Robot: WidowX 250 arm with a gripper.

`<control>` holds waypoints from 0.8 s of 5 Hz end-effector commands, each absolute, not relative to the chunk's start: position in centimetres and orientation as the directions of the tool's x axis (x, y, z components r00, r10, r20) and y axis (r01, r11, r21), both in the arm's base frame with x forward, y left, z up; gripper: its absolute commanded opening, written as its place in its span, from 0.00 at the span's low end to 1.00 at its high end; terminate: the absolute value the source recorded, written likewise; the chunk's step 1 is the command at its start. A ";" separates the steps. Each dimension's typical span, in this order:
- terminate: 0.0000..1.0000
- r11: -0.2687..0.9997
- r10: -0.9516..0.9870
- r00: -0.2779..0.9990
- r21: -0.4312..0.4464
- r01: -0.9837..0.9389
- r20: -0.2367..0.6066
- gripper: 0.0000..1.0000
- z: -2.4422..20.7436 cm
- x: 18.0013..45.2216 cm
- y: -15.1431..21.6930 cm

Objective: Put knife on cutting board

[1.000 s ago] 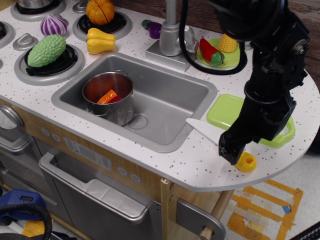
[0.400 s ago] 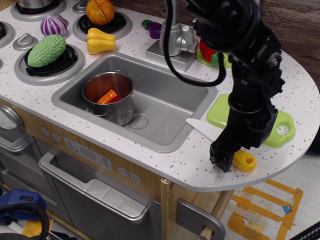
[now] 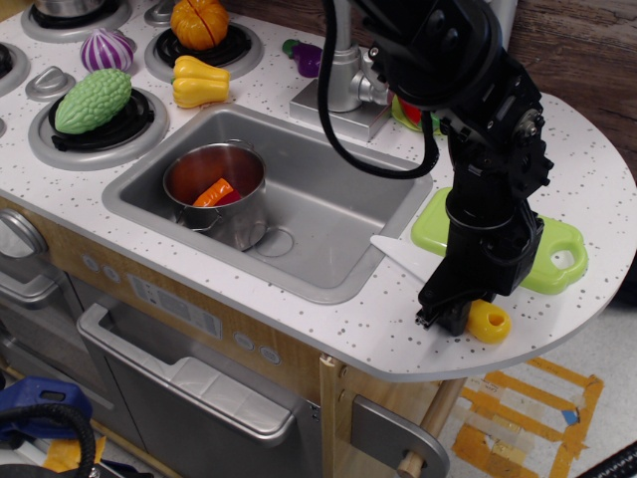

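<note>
The knife lies on the white speckled counter right of the sink, its white blade (image 3: 401, 256) pointing toward the sink and its yellow handle (image 3: 490, 322) near the front edge. The lime-green cutting board (image 3: 559, 255) lies just behind it, partly covered by my arm. My gripper (image 3: 445, 316) is down at counter level over the knife's middle, between blade and handle. Its black fingers hide that part of the knife, and I cannot see whether the jaws are open or closed on it.
The grey sink (image 3: 328, 204) holds a metal pot (image 3: 217, 189) with an orange piece inside. The faucet (image 3: 343, 70) stands behind it. A bitter gourd (image 3: 94, 100), yellow squash (image 3: 199, 82), onion (image 3: 106, 48) and pumpkin (image 3: 199, 22) sit on the stove at left. The counter's rounded edge is close in front of the knife.
My gripper has come down and shifted left, from beside the yellow handle to the knife's middle. The arm has swung left over the cutting board. The knife has not moved.
</note>
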State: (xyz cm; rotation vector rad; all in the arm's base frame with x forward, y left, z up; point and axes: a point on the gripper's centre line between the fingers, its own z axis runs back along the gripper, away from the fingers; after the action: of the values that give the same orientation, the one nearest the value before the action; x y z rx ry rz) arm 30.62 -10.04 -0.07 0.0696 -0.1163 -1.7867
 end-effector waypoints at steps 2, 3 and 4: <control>0.00 -0.273 -0.962 -0.263 0.164 0.948 -0.076 0.00 3.2 32.2 -10.3; 0.00 -0.289 -0.953 -0.269 0.152 0.945 -0.143 0.00 5.2 33.4 -10.0; 0.00 -0.315 -0.942 -0.285 0.167 0.934 -0.179 0.00 5.7 35.1 -9.8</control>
State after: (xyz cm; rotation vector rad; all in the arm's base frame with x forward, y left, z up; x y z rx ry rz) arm 35.80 -10.10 3.90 0.2513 -0.0282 -1.9019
